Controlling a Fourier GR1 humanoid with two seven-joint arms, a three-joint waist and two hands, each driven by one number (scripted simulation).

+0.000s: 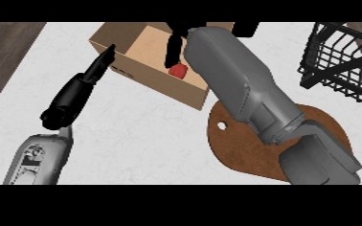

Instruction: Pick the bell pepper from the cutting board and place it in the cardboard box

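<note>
The right hand [174, 42] pinches the pepper [178, 70] inside the box [152, 84]. It looks light, smooth and slippery; best held across its body.

One cardboard box [152, 64], one bell pepper [178, 70], one cutting board [233, 146], one wire basket [332, 60], two hands: left hand [79, 88], right hand [173, 45].

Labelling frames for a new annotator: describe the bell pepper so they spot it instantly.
Find the open cardboard box at the counter's top centre. Inside it, under the right hand, sits the bell pepper: small, and the only red thing in view.
</note>
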